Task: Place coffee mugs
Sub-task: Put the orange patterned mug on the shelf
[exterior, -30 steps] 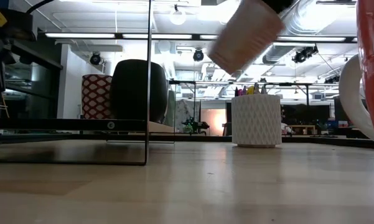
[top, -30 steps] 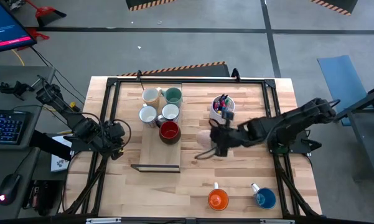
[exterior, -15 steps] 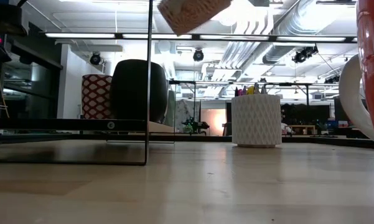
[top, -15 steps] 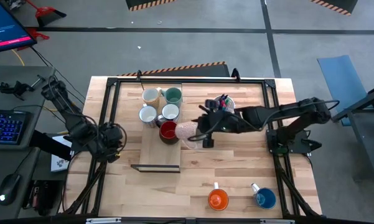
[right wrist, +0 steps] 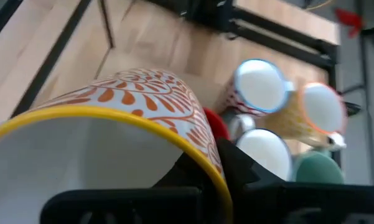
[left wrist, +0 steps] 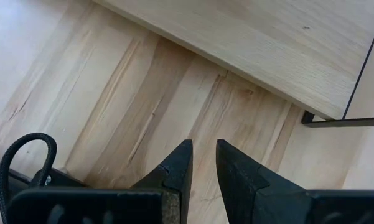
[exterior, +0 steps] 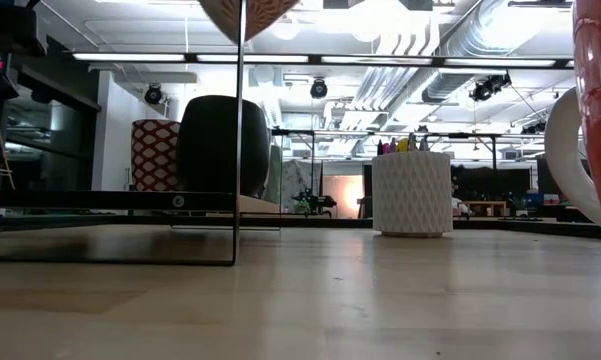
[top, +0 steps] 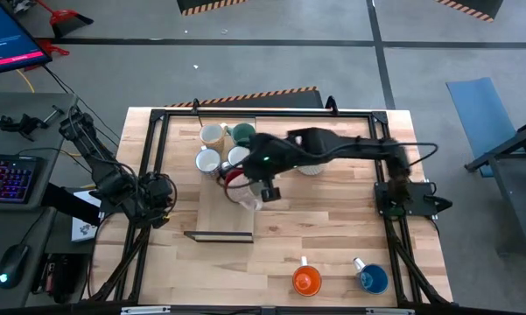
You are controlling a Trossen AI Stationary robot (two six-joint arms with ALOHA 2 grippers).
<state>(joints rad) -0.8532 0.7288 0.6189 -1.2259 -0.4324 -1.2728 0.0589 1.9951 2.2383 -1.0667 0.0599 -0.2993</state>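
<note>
One patterned mug (right wrist: 130,118) hung tilted, mouth sideways, rim pinched by the right gripper (top: 264,185) just beside the red mug (top: 234,179); left gripper (left wrist: 202,163) slightly parted, empty

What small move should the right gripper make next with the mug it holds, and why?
Probably lower it. The right gripper grips the white mug with orange leaf pattern and yellow rim above the light wooden tray, beside the dark red mug; free board lies below.
</note>
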